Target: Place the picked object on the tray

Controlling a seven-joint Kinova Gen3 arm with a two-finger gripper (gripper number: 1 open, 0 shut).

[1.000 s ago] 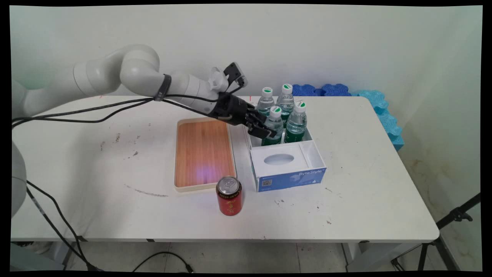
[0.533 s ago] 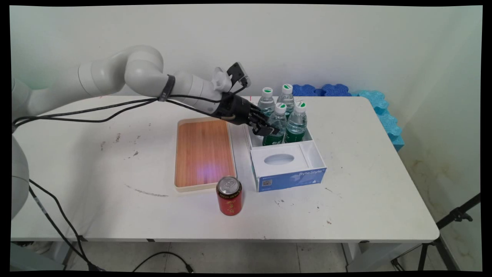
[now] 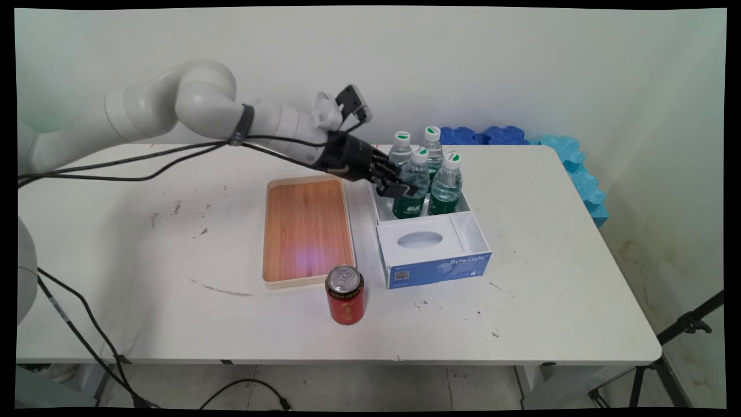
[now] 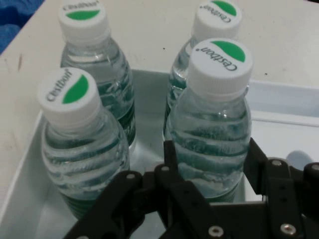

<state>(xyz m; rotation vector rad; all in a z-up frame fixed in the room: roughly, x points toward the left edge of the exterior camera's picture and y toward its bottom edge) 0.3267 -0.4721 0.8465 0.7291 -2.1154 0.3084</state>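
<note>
While fingers [image 4: 170, 164] clamp the bottle [image 3: 412, 185] mid-body, still in the box [image 3: 463, 223]: smooth, prob. slippery, light-ish.

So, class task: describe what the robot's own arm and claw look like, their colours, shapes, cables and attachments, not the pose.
The arm is glossy white, built of rounded tubular links with bulbous joints. A black band circles one link, and black cables hang beneath it. A small black camera module sits on a white mount at the wrist. The claw is black, a jointed linkage with silver pivot pins and two fingers.
</note>
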